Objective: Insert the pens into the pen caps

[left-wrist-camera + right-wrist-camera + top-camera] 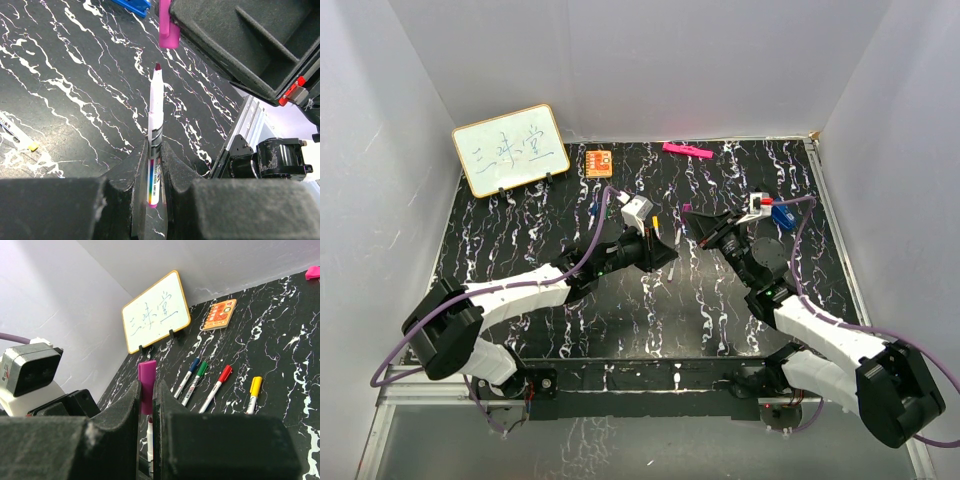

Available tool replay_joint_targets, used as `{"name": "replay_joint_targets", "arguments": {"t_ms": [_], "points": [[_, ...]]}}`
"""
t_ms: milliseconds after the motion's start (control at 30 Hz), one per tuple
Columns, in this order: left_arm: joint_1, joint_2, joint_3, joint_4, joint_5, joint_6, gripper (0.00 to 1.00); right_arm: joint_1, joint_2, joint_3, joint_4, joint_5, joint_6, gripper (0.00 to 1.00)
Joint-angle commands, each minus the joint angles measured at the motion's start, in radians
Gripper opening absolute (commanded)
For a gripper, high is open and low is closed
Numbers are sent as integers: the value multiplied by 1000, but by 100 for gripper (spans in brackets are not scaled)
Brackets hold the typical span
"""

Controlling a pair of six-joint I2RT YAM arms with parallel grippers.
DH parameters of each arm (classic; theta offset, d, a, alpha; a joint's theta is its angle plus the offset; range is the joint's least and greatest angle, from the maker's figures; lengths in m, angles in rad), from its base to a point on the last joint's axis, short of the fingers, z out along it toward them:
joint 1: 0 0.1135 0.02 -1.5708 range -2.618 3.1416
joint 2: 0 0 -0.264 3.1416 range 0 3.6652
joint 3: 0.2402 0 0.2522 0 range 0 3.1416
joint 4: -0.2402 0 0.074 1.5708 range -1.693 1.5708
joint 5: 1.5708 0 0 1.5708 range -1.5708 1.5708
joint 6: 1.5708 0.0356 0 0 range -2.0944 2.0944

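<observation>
My left gripper is shut on a white-barrelled pen whose dark purple tip points away from me. My right gripper is shut on a purple cap, also seen in the left wrist view. The cap sits just beyond the pen tip, close to it but apart and slightly off line. In the top view the two grippers, left and right, face each other at mid-table. Blue, green, red and yellow capped pens lie on the table.
A small whiteboard stands at the back left. An orange block and a pink bar lie near the back wall. White walls enclose the black marbled table. The yellow-capped pen lies just beyond my left gripper.
</observation>
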Motion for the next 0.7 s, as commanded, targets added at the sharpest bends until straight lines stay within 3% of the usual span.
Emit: {"name": "replay_joint_targets", "arguments": {"t_ms": [0,667], "points": [[5,-26,32,21,17,11,0,7,8,-2,53,-12,1,0],[5,-27,25,26,-9,3,0,12,24,-9,59,-29,10,0]]}}
